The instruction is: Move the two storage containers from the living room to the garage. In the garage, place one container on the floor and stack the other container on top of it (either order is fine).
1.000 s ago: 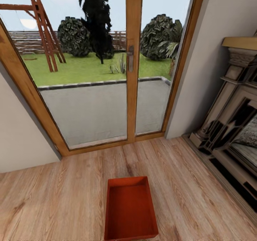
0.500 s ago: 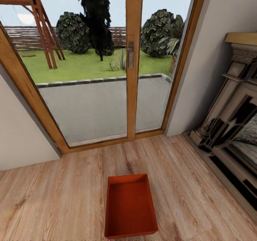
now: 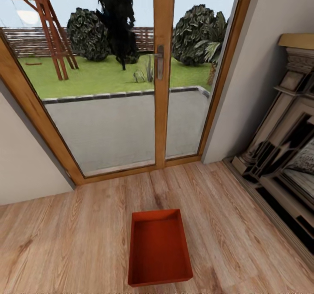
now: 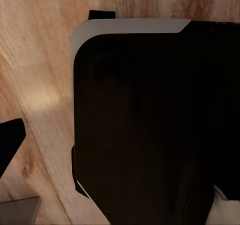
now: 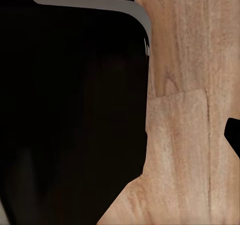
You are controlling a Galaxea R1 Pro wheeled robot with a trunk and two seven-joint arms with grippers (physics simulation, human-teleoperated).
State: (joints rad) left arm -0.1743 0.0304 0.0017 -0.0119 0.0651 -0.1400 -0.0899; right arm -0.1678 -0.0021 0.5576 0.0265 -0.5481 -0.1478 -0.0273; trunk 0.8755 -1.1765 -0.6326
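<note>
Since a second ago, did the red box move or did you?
The whole picture shifted, so the camera moved, tilting down or backing off a little: the red box now shows fully with its near edge in view. It lies flat on the wood floor as before, in front of the glass door, untouched.

Head camera slightly nearer the storage container, tilted lower.

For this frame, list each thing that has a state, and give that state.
storage container: upright, open-topped, empty, resting on the wood-plank floor, nothing gripping it.
glass door: closed, handle level.
fireplace: against the wall at right, no fire visible.
left and right jaws: cannot tell whether open or shut; the wrist views show dark robot bodywork over wood flooring.
</note>
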